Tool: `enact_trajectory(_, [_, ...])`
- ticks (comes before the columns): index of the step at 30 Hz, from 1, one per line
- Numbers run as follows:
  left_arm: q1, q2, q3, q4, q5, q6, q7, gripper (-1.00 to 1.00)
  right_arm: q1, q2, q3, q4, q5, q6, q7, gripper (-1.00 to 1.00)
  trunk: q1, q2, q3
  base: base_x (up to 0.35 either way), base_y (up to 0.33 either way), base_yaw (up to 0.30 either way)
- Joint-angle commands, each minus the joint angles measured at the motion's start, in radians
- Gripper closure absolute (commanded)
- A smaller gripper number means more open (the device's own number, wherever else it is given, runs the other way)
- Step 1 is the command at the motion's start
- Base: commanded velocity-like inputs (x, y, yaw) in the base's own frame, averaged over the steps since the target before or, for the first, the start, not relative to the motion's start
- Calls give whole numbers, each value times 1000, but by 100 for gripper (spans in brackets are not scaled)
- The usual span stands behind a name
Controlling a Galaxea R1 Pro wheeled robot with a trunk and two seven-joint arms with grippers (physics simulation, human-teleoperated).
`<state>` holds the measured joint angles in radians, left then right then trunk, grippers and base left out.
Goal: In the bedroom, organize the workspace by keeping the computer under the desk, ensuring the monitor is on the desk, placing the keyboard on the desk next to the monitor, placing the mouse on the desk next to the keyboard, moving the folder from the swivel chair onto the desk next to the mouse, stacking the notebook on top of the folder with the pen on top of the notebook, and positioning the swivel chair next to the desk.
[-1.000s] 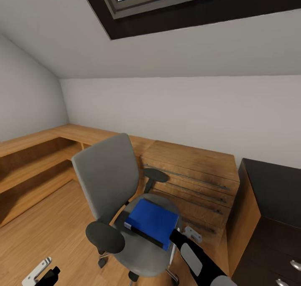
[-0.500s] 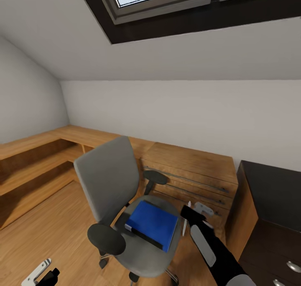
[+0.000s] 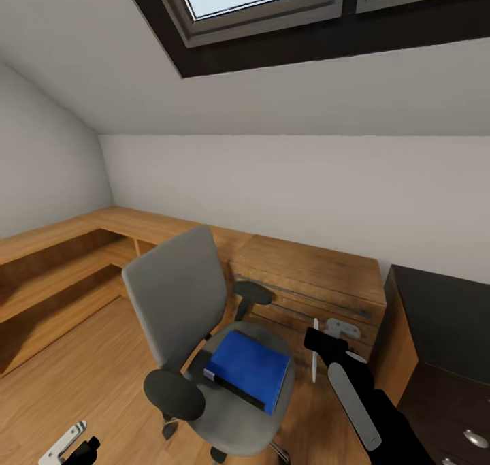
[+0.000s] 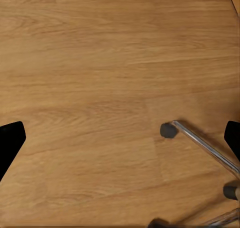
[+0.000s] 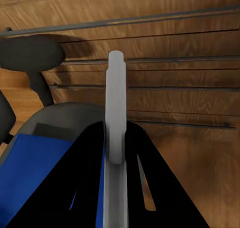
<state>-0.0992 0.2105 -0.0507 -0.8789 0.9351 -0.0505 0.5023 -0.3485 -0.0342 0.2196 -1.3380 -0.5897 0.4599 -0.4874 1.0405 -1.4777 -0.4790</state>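
Pen [image 3: 314,350] pinched in right gripper [image 3: 317,340] beside swivel chair [image 3: 197,329] w/ folder [image 3: 247,370]; left gripper [image 4: 120,138] spread over floor [image 4: 90,63]

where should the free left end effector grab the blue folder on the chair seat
Take the folder by its plain blue edge nearest the seat front, coming from the chair's open front. It lies flat on the swivel chair seat, so fingers likely need to pinch over an edge. The backrest and both armrests block the other sides. The right end effector is shut on the pen.
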Motion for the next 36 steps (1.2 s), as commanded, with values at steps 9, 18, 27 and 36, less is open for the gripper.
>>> enact_trajectory(9, [-1, -8, -63, 289, -144, 21, -9, -100, 2, -1, 15, -6, -2, 1, -12, 100, -35, 63, 27, 0, 0, 0])
enact_trajectory(18, [-1, -52, -67, 635, -268, -210, -313, -100, 2, -2, 44, -5, -1, 0, -13, 100, -69, 126, 55, -42, -6, 0])
enact_trajectory(27, [-1, -64, -63, 654, -270, -241, -335, -100, 2, -2, 44, -3, -4, -1, -13, 100, -104, 189, 84, -286, -149, 0])
enact_trajectory(36, [-1, -63, -56, 655, -265, -242, -335, -100, 2, 0, 45, -2, -7, -1, -13, 100, -127, 231, 102, -189, -123, 0])
